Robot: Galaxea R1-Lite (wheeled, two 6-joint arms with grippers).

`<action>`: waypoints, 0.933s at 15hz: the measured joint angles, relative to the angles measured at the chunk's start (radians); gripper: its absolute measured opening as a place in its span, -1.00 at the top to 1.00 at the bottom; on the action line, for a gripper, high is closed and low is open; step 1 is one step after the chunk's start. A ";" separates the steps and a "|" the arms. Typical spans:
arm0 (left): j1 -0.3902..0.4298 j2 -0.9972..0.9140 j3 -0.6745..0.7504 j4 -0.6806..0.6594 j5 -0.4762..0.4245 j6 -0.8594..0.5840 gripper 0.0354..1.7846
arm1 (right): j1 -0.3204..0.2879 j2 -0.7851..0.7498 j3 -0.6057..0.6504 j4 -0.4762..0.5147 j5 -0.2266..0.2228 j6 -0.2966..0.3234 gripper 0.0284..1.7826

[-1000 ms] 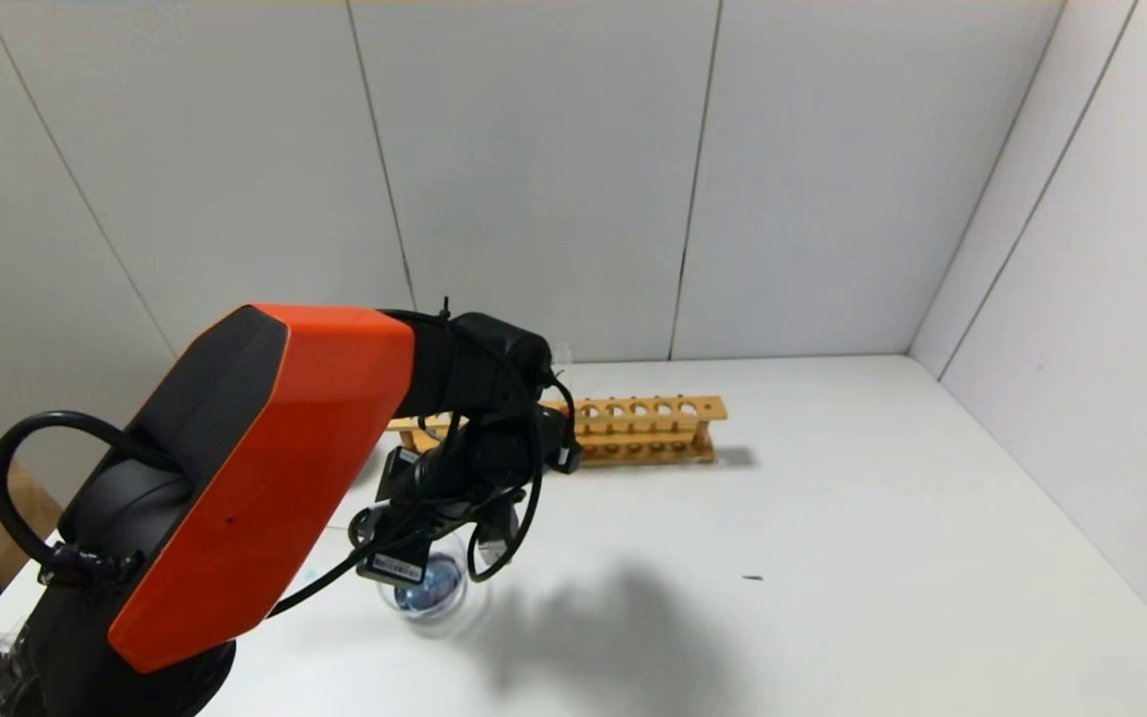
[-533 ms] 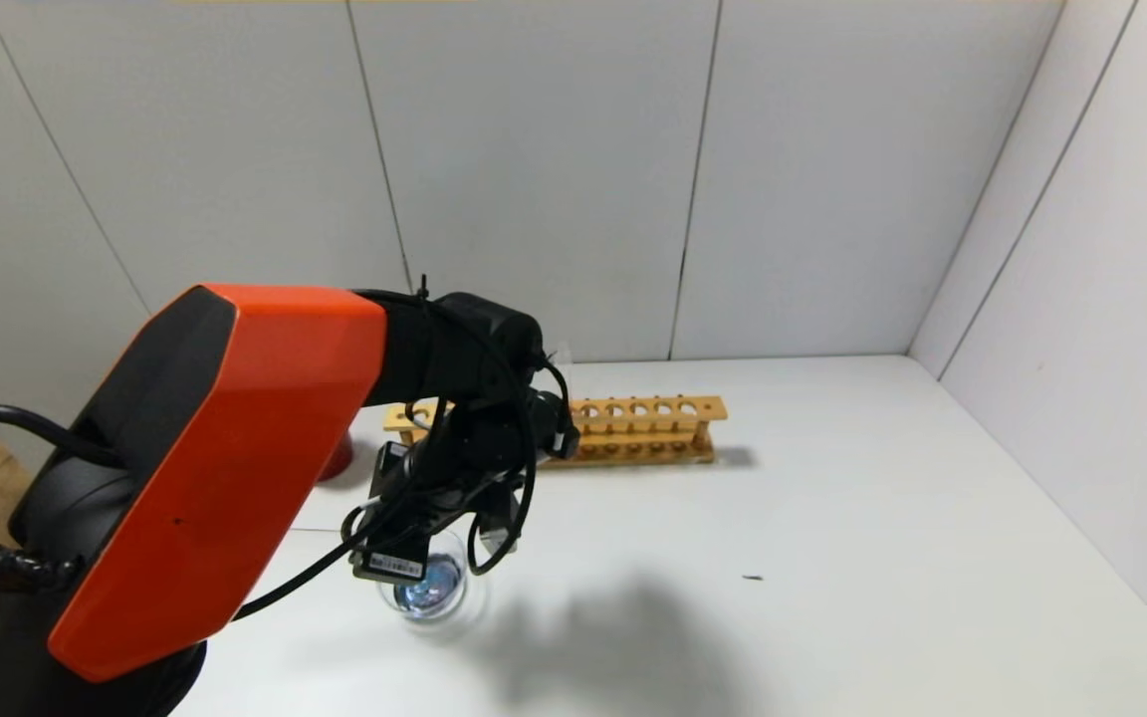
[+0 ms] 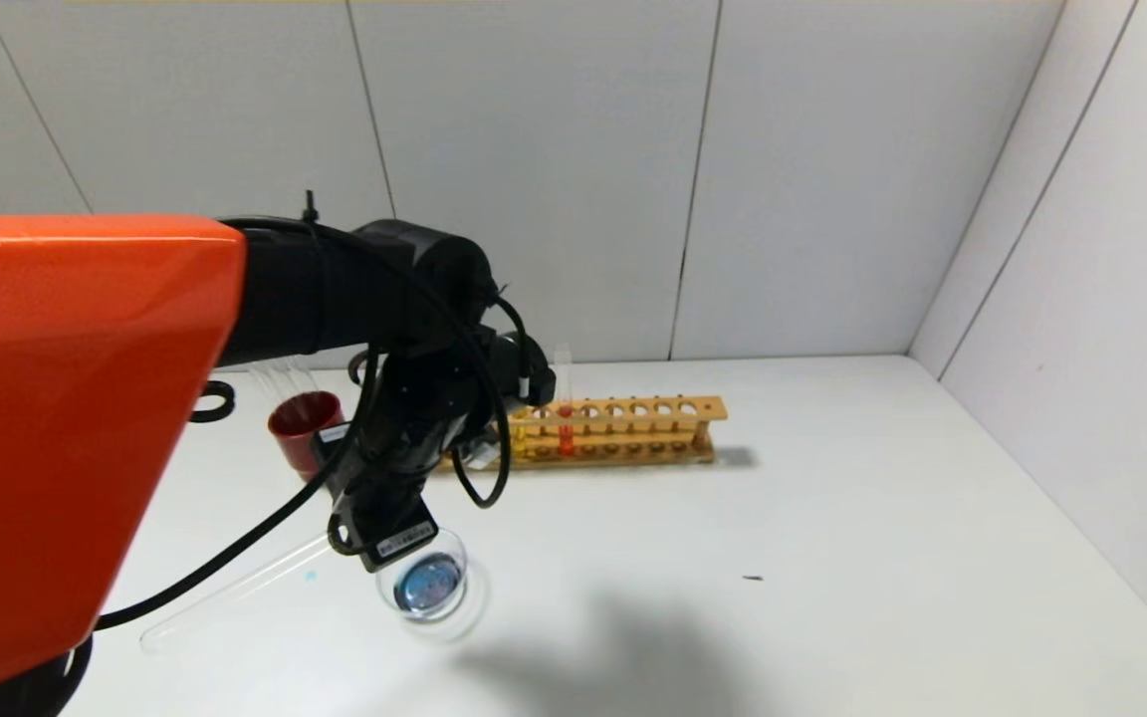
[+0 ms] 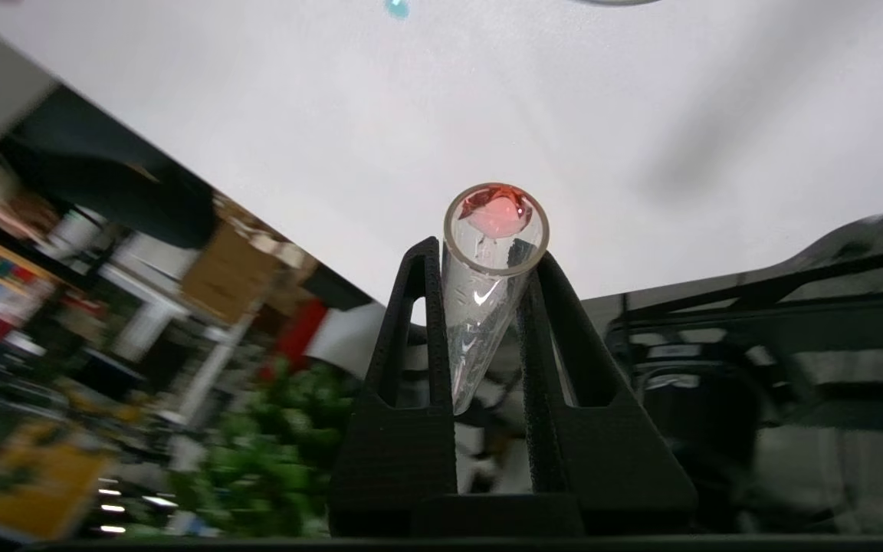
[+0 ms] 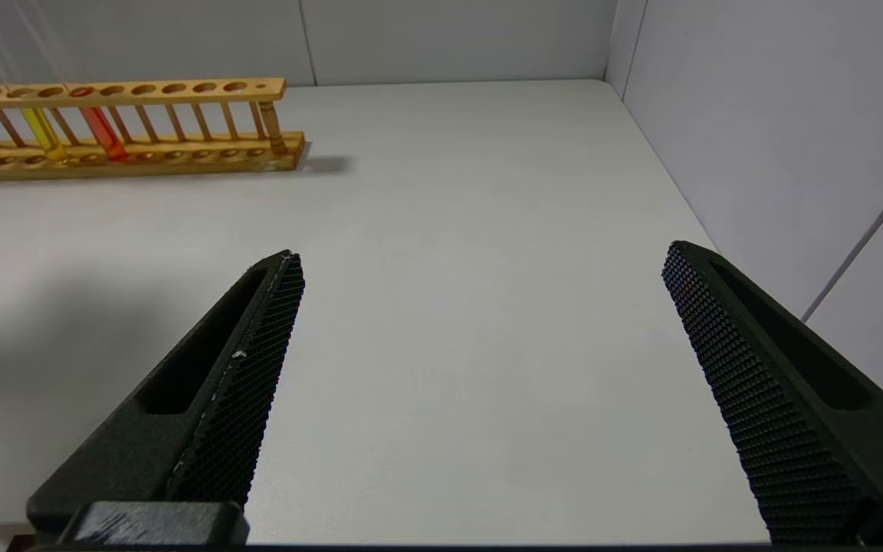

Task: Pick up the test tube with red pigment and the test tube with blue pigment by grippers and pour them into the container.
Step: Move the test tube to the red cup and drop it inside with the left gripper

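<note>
Left wrist view: the left gripper [image 4: 487,307] clenches the test tube with red pigment [image 4: 487,284] near the container [image 3: 426,585]; the red seems poured, and taking the tube away from the dish comes next.

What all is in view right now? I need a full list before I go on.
test tube with red pigment: one, clear with red traces, in the left gripper
container: one, clear glass holding blue liquid, front left of the table
rack: one, wooden, at the back
reddish tube: one, in the rack
yellow tube: one, beside it
cup: one, dark red, left of the rack
table: one, white
left gripper: black, shut, by the container
right gripper: black, open, over bare table
</note>
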 joint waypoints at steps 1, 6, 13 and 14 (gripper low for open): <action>0.002 -0.031 0.022 -0.010 0.000 -0.063 0.70 | 0.000 0.000 0.000 0.000 0.000 0.000 -0.92; 0.030 -0.198 0.185 -0.181 0.003 -0.300 0.70 | 0.000 0.000 0.000 0.000 0.000 0.000 -0.92; 0.175 -0.390 0.375 -0.499 0.033 -0.449 0.70 | 0.000 0.000 0.000 0.000 0.000 0.000 -0.92; 0.203 -0.404 0.384 -0.557 0.035 -0.451 0.70 | 0.000 0.000 0.000 0.000 0.000 0.000 -0.92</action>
